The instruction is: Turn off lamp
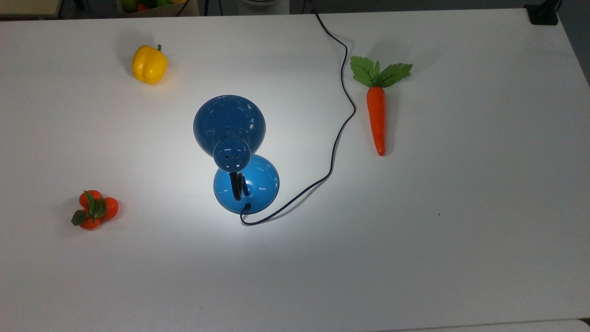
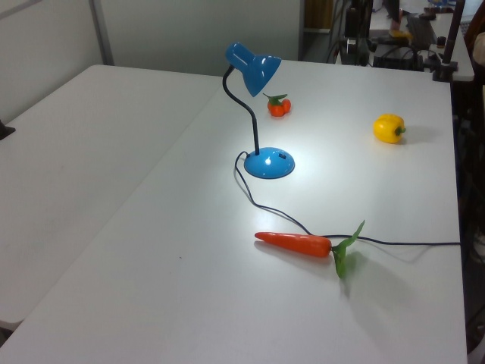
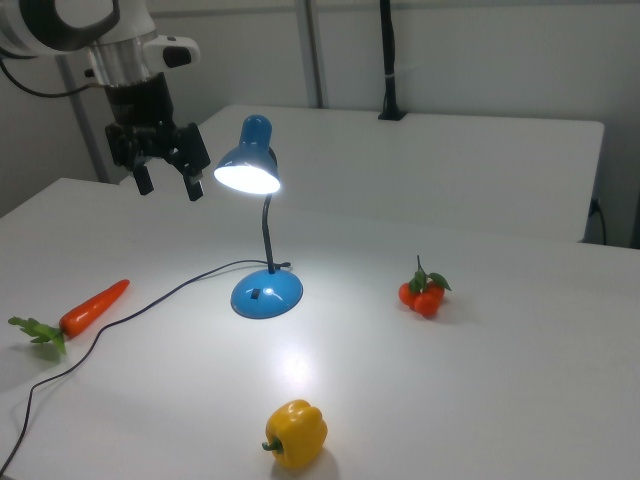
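White rounded arm (image 3: pixel 70 25), black wrist, black jaws, black fingertips (image 3: pixel 196 186)

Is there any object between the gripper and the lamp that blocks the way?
No visible object does. In the right view the open gripper hangs in the air left of the lit lamp, apart from it. The carrot and cord lie lower, on the table.

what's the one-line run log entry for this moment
task: turn off lamp | lamp: lit, upright on table | gripper: open, in the air at the right view's left of the shade, apart from it | switch: not yet pressed
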Motion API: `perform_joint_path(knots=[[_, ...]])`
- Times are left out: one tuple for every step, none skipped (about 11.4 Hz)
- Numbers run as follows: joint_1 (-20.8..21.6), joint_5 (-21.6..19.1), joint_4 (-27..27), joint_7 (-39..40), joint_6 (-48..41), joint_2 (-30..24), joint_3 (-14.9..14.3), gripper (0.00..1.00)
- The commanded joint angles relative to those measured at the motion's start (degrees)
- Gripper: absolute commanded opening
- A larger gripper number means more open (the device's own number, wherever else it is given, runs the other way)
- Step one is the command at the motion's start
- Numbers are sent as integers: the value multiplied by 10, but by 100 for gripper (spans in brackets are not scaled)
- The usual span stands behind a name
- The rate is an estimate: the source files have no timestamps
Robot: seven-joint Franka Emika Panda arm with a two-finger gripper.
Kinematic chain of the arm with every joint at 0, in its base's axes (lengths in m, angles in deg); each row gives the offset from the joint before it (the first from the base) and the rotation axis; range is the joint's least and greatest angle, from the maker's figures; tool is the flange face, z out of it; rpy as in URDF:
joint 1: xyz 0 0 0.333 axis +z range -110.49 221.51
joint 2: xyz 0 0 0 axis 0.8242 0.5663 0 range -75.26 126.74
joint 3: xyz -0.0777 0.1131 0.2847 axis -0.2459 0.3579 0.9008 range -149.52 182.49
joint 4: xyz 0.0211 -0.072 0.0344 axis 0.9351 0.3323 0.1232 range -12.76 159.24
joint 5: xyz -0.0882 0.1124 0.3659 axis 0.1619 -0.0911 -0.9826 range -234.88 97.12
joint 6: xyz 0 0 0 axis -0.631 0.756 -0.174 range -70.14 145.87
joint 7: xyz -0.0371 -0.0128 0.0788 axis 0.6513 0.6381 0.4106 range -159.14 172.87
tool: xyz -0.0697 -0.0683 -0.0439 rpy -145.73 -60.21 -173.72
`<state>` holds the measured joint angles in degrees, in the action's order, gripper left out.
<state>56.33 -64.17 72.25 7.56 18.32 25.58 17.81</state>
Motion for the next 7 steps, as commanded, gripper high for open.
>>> perform_joint_path(knots=[[5, -8, 4, 8, -14, 2, -4, 100], [5, -8, 5, 8, -14, 2, -4, 100], [5, -8, 5, 8, -14, 2, -4, 100], [5, -8, 5, 8, -13, 2, -4, 100], [5, -8, 5, 8, -12, 2, -4, 100], [5, -8, 5, 8, -11, 2, -4, 100], [5, -8, 5, 8, -10, 3, -4, 100]])
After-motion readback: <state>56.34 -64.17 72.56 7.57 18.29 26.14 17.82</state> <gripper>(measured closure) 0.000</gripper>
